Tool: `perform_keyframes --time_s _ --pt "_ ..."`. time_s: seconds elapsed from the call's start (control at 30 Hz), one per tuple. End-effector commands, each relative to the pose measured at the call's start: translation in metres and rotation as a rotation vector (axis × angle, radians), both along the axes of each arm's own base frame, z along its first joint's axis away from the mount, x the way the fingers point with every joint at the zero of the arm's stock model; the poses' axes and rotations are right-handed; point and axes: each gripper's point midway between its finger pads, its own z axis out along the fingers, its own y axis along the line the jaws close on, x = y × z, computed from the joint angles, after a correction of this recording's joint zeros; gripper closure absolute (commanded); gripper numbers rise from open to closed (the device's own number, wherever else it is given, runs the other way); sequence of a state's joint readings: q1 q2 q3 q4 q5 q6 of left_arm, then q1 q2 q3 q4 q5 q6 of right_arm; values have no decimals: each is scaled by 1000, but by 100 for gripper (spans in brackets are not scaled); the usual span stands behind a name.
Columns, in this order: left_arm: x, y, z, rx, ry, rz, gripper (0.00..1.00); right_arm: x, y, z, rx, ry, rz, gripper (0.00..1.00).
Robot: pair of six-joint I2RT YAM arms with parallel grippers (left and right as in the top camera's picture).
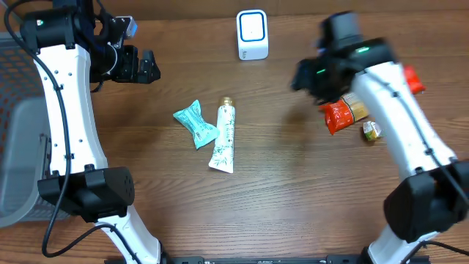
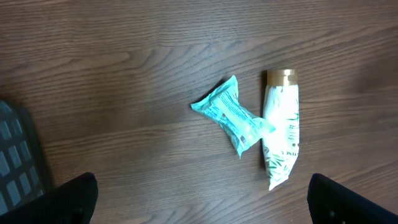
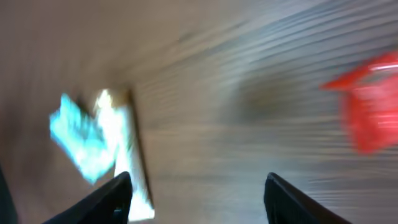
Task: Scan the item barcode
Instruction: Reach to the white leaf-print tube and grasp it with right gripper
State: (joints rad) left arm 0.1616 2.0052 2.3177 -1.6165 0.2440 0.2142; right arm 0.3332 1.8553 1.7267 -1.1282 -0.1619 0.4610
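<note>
The right gripper (image 3: 199, 190) is released, its fingers apart with nothing between them. The red packet (image 1: 338, 116) lies on the desk (image 1: 278, 191) just beside it, off to one side of the fingers and blurred in the wrist view. The left gripper (image 2: 202, 190) is spread wide and empty. The teal packet (image 2: 233, 118) and white tube (image 2: 281, 134) lie touching ahead of it, well apart from its fingers. The white scanner (image 1: 252, 34) stands between the two grippers, a little beyond them.
</note>
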Motion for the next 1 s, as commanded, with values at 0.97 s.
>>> perform_keyframes --time_s 0.97 --pt "2 -1 -2 -6 -2 -18 1 -67 186 -147 -534 -272 479 10"
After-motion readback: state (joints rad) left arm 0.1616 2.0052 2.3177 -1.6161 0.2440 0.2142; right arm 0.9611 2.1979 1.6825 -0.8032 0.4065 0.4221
